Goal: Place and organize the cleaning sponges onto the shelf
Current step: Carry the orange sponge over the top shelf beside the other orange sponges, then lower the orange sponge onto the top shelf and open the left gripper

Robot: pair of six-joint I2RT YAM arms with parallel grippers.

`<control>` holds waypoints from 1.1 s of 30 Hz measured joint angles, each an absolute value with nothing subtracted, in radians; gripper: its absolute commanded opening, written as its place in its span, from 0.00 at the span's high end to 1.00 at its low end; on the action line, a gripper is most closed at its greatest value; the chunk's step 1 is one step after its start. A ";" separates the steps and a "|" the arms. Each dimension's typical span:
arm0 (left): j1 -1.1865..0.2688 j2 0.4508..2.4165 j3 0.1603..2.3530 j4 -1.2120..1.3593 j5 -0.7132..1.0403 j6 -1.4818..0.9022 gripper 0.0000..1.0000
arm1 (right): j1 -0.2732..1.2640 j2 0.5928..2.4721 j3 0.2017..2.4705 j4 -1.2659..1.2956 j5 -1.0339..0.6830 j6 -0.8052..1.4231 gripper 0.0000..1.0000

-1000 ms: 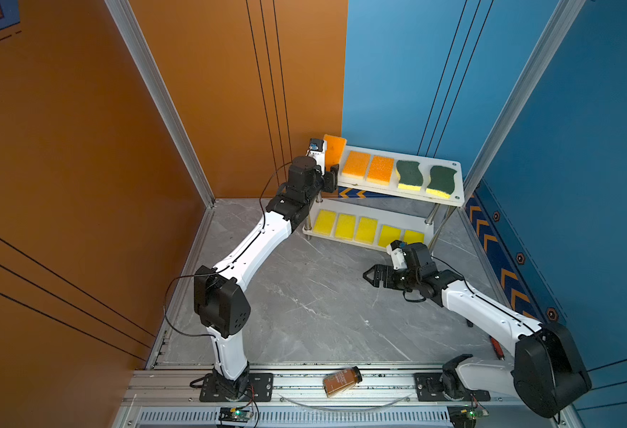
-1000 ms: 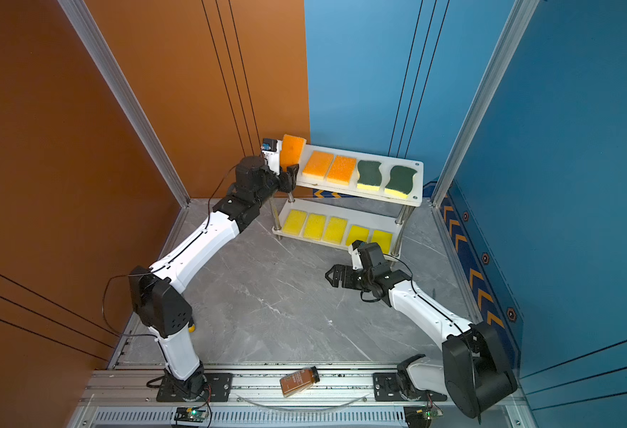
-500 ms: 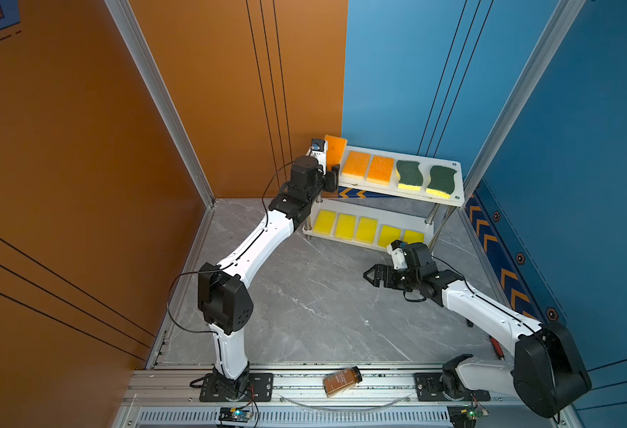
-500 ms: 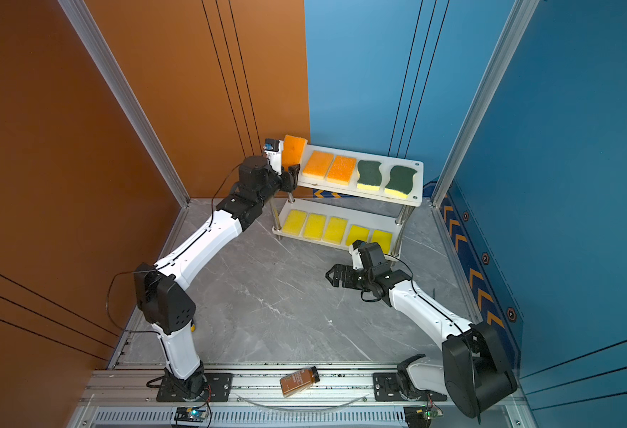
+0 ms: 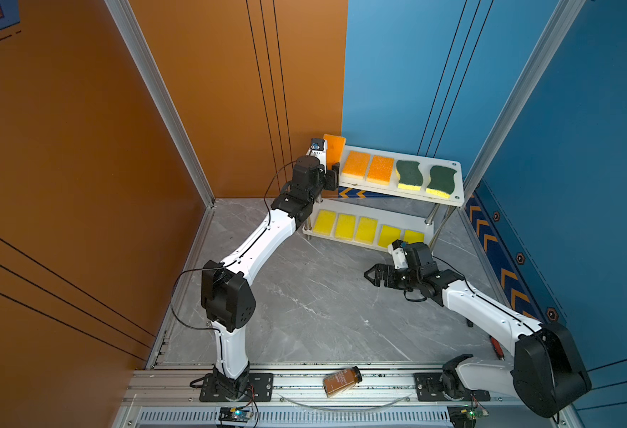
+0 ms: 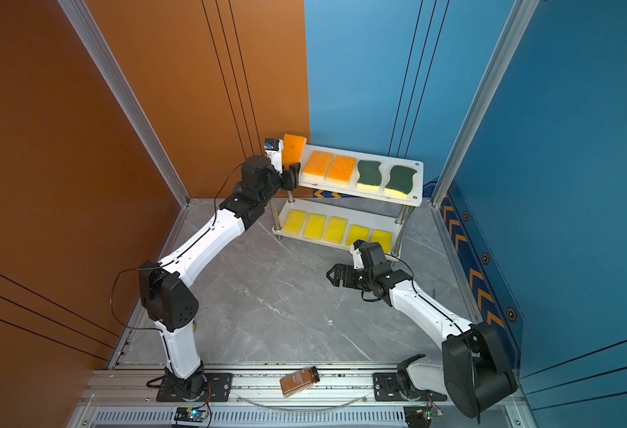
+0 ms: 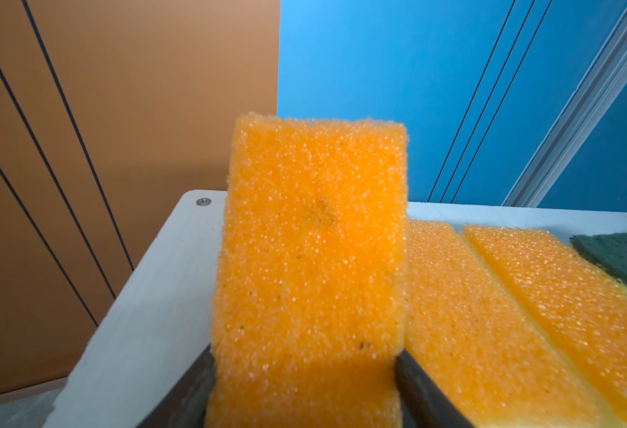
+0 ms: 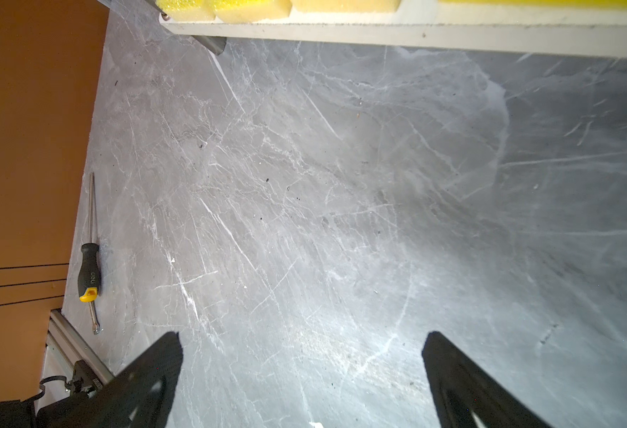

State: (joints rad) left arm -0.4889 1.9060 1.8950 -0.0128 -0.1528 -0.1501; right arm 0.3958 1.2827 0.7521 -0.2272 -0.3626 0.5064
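Placement is the step in hand, as I judge it. The left gripper point(image 5: 331, 177) is clamped on the lower end of an orange-topped rectangular foam sponge point(image 7: 312, 241). This sponge stands upright over the left end of the upper board of the small two-tier white shelf point(image 5: 458, 185) with metal posts.

To do the step well, the sponge should be tipped down flat, orange face up, into the bare strip of board at that end. Its long edge should lie parallel to and just beside the nearer of the two orange-topped sponges point(image 5: 356, 165) lying there, without nudging that neighbour. The jaws should part only once the foam rests on the board, since a block held near one end could flop or spring. Whether its bottom edge touches the board now I cannot tell.

Further right on the same board lie two wavy sponges point(image 5: 409, 173) with dark green scouring tops on yellow foam. Below, five plain yellow foam rectangles point(image 5: 345, 226) sit in a row on the lower board. The orange face is coarse, open-pored and glistening. The board looks smooth and matt, with rounded corners and a screw head near a corner.

At the right, the right gripper point(image 5: 373, 276) hangs empty, its jaws wide apart, over the grey marbled tabletop point(image 5: 304, 315), near the shelf's lower front edge.
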 measured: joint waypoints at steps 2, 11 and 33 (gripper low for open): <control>-0.489 1.908 1.895 -0.010 -0.153 -0.152 0.35 | 0.393 1.280 0.749 -0.228 -0.363 0.506 0.00; -0.489 1.910 1.897 -0.010 -0.156 -0.154 0.32 | 0.390 1.279 0.740 -0.228 -0.363 0.506 0.00; -0.489 1.910 1.897 -0.007 -0.157 -0.154 0.27 | 0.386 1.279 0.735 -0.228 -0.363 0.506 0.00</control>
State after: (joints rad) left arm -0.4889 1.9099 1.8969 -0.0071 -0.1570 -0.1535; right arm 0.3859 1.2785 0.7353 -0.2276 -0.3626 0.5064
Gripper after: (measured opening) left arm 0.730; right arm 0.999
